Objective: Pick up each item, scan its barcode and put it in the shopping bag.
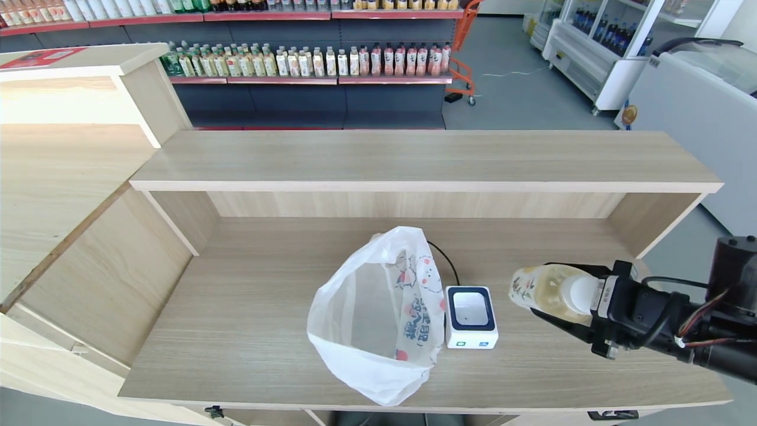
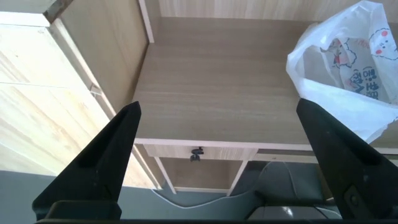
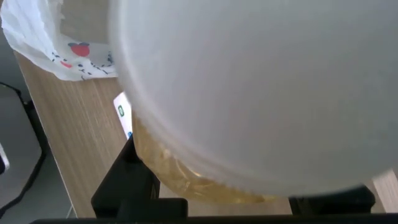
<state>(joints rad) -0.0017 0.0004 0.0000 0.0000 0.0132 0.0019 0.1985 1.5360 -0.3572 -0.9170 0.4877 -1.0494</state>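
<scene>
My right gripper (image 1: pixel 562 296) is shut on a drink bottle (image 1: pixel 547 291) with pale yellow liquid and a white cap, held on its side above the counter, just right of the white barcode scanner (image 1: pixel 471 316). In the right wrist view the bottle's white cap (image 3: pixel 261 87) is very close, with the yellow liquid (image 3: pixel 180 174) below it. The white shopping bag (image 1: pixel 378 316) stands open left of the scanner, and its mouth faces up. My left gripper (image 2: pixel 217 155) hangs open off the counter's front edge, with the shopping bag (image 2: pixel 348 74) ahead of it.
The wooden counter (image 1: pixel 248 307) has a raised back ledge (image 1: pixel 414 160) and side walls. A black cable (image 1: pixel 446 260) runs from the scanner toward the back. Store shelves with bottles (image 1: pixel 307 59) stand beyond the counter, and freezers (image 1: pixel 698 89) stand at the far right.
</scene>
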